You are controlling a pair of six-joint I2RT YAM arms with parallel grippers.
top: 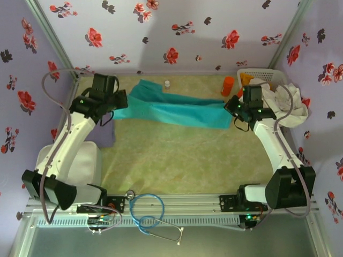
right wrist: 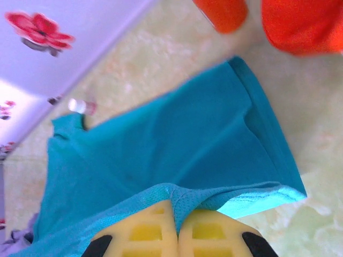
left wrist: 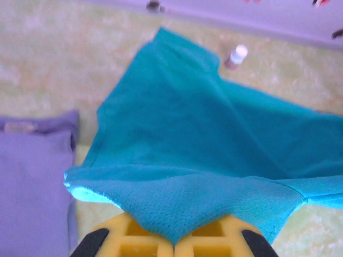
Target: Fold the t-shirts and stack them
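Shirt (top: 177, 110) is teal with a fine mesh knit. It's pulled out into a long band across the far side of the table, one edge doubled over. The left gripper (left wrist: 174, 243) is clamped tight on its left end, and the right gripper (right wrist: 176, 214) is pinched closed on the right end, near the orange cup (top: 228, 85). A purple shirt (left wrist: 32, 182) lies flat just beside the left end.
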